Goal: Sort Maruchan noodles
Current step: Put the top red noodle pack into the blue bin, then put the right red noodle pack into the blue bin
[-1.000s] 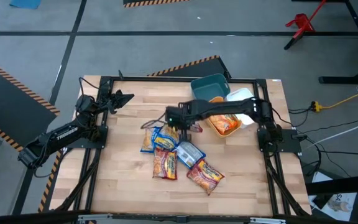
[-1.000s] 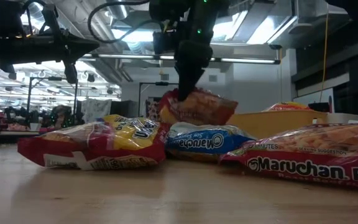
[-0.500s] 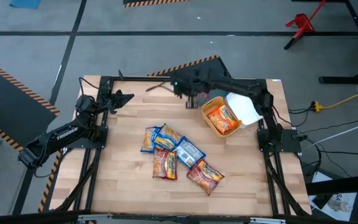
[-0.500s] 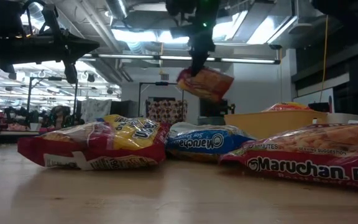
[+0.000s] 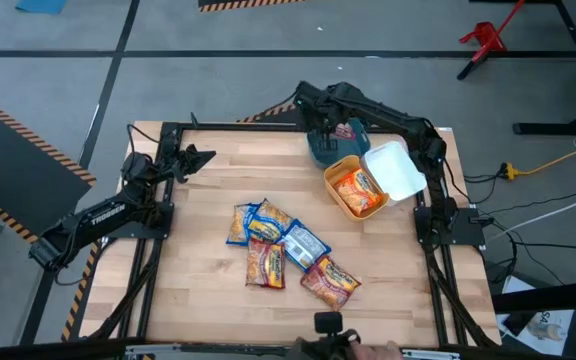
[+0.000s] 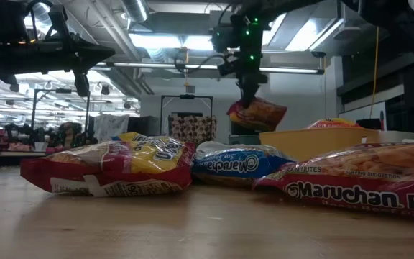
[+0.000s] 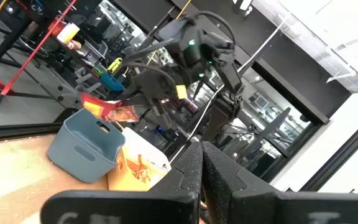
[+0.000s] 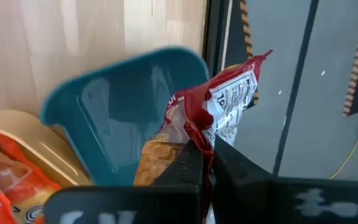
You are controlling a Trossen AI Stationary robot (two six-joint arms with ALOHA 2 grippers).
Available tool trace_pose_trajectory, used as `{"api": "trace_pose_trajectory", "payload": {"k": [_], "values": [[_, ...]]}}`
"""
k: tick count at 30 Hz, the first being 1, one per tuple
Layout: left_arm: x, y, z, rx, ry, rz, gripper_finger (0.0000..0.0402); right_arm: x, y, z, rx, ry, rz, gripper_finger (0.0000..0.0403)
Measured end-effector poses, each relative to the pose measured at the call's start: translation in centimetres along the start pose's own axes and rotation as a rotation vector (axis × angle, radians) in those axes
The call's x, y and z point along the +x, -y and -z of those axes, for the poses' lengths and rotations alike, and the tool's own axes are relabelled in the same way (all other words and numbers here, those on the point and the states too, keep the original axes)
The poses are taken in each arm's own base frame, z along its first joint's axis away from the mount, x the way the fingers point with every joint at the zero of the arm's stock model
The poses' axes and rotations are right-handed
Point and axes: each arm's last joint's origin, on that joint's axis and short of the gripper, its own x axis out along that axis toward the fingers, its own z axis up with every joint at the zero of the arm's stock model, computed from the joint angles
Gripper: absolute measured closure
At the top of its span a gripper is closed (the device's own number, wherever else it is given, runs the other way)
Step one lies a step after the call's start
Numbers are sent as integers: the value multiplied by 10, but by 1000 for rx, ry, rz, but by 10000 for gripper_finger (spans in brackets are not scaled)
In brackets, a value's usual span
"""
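Maruchan noodles: dark red packet (image 8: 197,134) pinched by one crinkled edge in right gripper (image 8: 202,163) fingers, hanging over teal bin (image 8: 114,106). A second ago it was lifting off pile; now carried to bin, so drop looks next. Packet glossy, red with orange noodle print. Orange packet (image 5: 356,190) lies in yellow bin (image 5: 330,173) beside teal bin. Remaining pile (image 5: 283,250) on wooden surface (image 5: 198,300), well apart from teal bin. Left gripper (image 5: 196,156) waits far across surface from teal bin, fingers closed, empty.
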Motion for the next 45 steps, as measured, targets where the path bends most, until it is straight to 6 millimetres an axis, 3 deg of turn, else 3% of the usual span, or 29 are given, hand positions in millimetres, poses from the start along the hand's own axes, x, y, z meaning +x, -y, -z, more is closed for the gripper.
{"api": "trace_pose_trajectory", "payload": {"k": [11,21,32,36,45], "values": [[0,-1,-1,27,48,-36,401,21,-16,20,-27,8,53,403],[0,-2,-2,50,63,-50,401,68,-42,37,-121,-71,104,403],[0,-6,1,23,47,-90,401,75,-46,42,-127,-11,-9,399],[0,-6,1,23,46,-90,401,75,-48,44,-122,-11,-49,363],[0,-6,1,23,47,-90,401,47,-36,37,-36,34,-80,219]]}}
